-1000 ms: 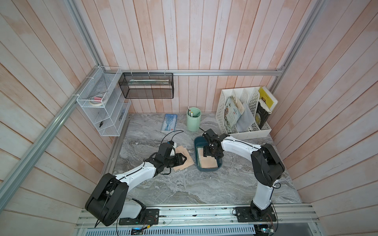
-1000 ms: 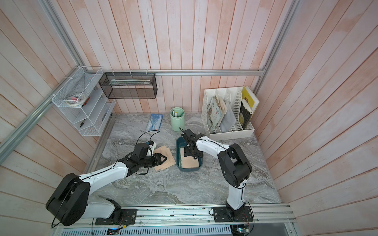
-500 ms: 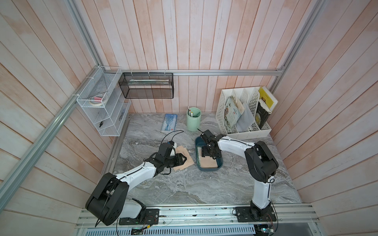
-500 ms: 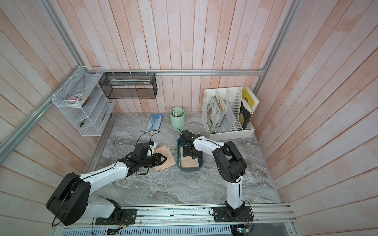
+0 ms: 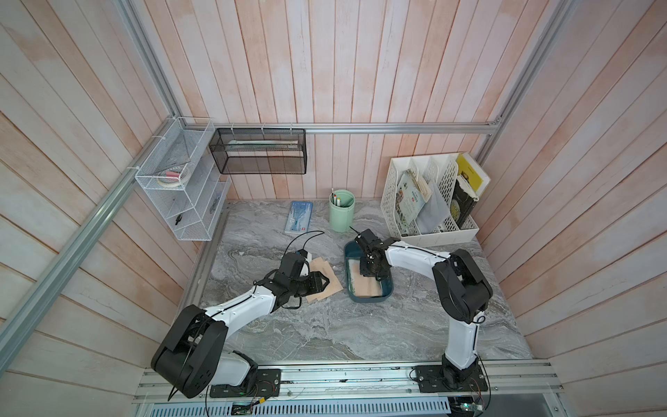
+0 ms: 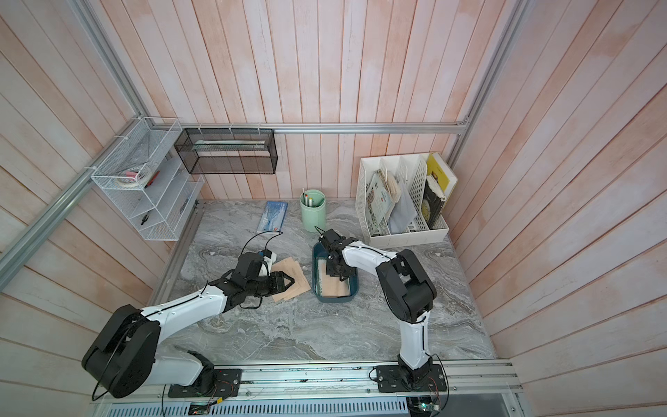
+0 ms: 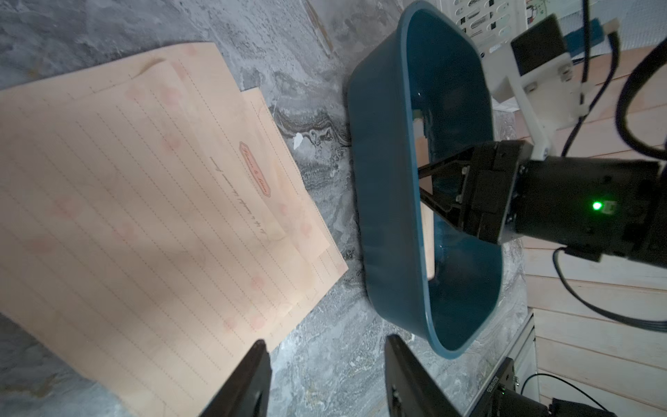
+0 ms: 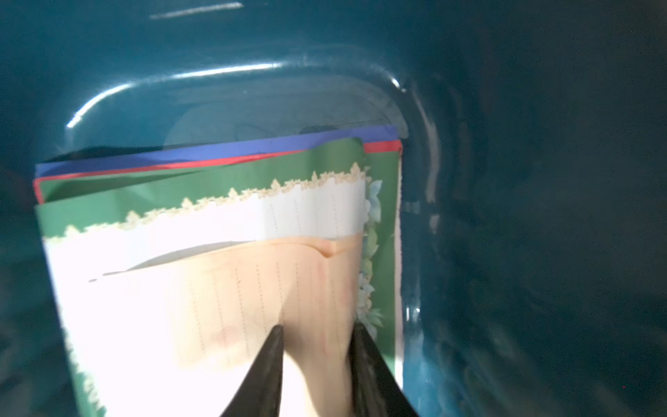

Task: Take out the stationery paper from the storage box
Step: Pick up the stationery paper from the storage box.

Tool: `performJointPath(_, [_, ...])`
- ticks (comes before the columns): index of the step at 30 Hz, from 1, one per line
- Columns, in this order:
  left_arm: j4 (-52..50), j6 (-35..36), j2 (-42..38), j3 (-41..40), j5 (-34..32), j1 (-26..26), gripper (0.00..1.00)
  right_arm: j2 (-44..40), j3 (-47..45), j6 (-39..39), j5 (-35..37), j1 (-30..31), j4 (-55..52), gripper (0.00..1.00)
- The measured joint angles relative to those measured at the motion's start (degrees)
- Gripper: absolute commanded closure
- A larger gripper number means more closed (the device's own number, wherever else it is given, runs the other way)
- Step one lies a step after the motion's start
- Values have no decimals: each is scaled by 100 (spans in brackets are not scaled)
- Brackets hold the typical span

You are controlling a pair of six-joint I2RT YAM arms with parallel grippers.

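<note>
Tan stationery paper [image 7: 144, 202] is already out. A few lined sheets lie flat on the grey marble bench [image 5: 325, 332], just beside the storage box [image 7: 382, 224], on the side toward the bench's left edge. My left gripper [image 7: 325, 341] hangs low over them with its jaws apart and nothing in it. So I think part of the job is done.

More is left. Inside the box is a stack [image 8: 216, 224]. It has a tan sheet [image 8: 260, 289] on top, then a white one with a green flowery border, then red and blue edges peeking out underneath. The box sits near the middle of the bench, a bit closer to the back edge. My right gripper [image 8: 317, 326] is down inside it, jaws narrow, with tan paper between the tips. I cannot tell if they really pinch it.

Some things are hard to see. My right wrist view is blurry and very bright, so I cannot count the sheets. From above, my right arm covers much of the box, and my left arm hides part of the sheets on the bench.
</note>
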Motion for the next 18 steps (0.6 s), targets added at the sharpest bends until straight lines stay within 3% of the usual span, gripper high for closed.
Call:
performJointPath(1, [0, 0, 7, 0, 0, 0, 46, 0, 13, -15, 24, 0, -22, 83])
performJointPath(6, [0, 0, 28, 0, 0, 0, 46, 0, 149, -20, 116, 2, -234, 86])
performJointPath(13, [0, 0, 28, 0, 2, 0, 46, 0, 317, -48, 310, 13, -535, 73])
performJointPath(18, [2, -2, 46, 0, 2, 0, 46, 0, 337, -118, 354, 20, -627, 90])
